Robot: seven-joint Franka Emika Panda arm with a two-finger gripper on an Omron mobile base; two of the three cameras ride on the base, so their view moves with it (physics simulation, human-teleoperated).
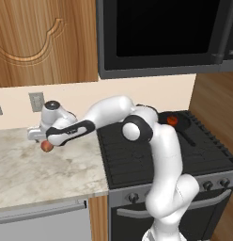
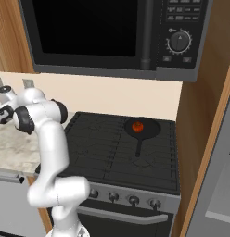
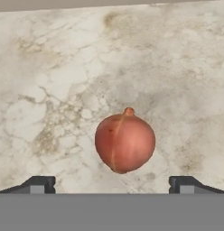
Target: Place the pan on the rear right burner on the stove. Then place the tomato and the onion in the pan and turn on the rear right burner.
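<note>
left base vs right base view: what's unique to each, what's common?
Left base view: the onion on the marble counter, under the open gripper. Right base view: the microwave's dial and buttons. Shared: a wall outlet, a tall wooden panel right of the stove, and the stove, with the pan on its rear right burner holding the tomato.

Marble counter (image 1: 38, 174), beige and veined, runs left of the cooktop; same surface in hand view (image 3: 64, 67). Cream backsplash (image 1: 137, 92) behind, with a grey outlet (image 1: 36, 101) on it. Wood cabinet (image 1: 43, 37) above counter, carved curve in the door. Black microwave (image 2: 112, 34) hangs overhead, dial (image 2: 179, 40) and buttons on its right panel. Wood side panel (image 2: 205, 139) to the right. Steel dishwasher front (image 1: 41, 221) under the counter. Light is even, soft shadows.
</note>
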